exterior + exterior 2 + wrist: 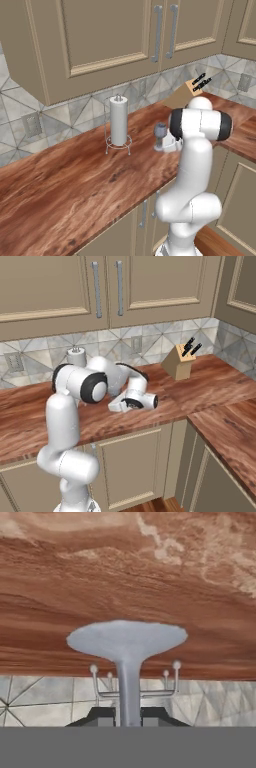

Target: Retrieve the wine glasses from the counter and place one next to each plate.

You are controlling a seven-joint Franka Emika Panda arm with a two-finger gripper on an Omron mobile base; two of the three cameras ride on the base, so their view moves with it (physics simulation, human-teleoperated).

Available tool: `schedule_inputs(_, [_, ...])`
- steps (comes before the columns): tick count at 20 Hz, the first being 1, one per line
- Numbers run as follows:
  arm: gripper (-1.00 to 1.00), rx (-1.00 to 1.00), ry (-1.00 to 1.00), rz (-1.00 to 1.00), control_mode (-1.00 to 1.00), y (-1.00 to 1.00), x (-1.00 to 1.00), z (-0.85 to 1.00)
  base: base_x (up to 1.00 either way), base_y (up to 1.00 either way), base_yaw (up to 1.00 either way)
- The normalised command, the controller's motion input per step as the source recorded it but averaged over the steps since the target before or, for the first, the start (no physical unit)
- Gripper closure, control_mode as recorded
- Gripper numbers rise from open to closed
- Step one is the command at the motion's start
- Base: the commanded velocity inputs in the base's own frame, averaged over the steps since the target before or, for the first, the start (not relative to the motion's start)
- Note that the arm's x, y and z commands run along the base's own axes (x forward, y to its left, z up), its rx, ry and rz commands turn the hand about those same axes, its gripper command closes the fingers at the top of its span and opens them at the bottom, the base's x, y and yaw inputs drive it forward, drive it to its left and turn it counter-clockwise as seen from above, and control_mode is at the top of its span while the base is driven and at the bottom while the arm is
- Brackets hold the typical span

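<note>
The arm was bent low over the table (75, 185), its fingers (102, 716) clamped on the wine glass (127, 644) stem, at 3 o'clock of the paper-towel roll (118, 121).

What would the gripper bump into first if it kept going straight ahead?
The gripper is shut on the wine glass, so that comes first. Behind it the paper-towel holder probably comes next, though depth is unclear.

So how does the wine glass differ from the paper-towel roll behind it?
The wine glass is grey-blue and translucent, the paper-towel roll plain white and opaque. The glass is short with a thin stem and disc foot; the roll is a taller, straight cylinder in a wire holder. The gripper is shut on the glass's stem; the roll stands untouched. Both stand upright on the counter.
</note>
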Motion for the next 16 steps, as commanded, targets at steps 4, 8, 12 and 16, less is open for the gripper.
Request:
schedule_inputs(4, [1.00, 0.00, -0.09, 0.00, -1.00, 0.00, -0.24, 0.53, 0.00, 0.00, 0.00])
schedule_inputs(8, [1.00, 0.00, -0.01, 0.00, -1.00, -0.08, -0.47, 0.70, 0.00, 0.00, 0.00])
schedule_inputs(12, [1.00, 0.00, 0.05, 0.00, -1.00, -0.20, -0.56, 0.78, 0.00, 0.00, 0.00])
schedule_inputs(16, [1.00, 0.00, 0.00, 0.01, -1.00, -0.39, -0.90, 0.79, 0.00, 0.00, 0.00])
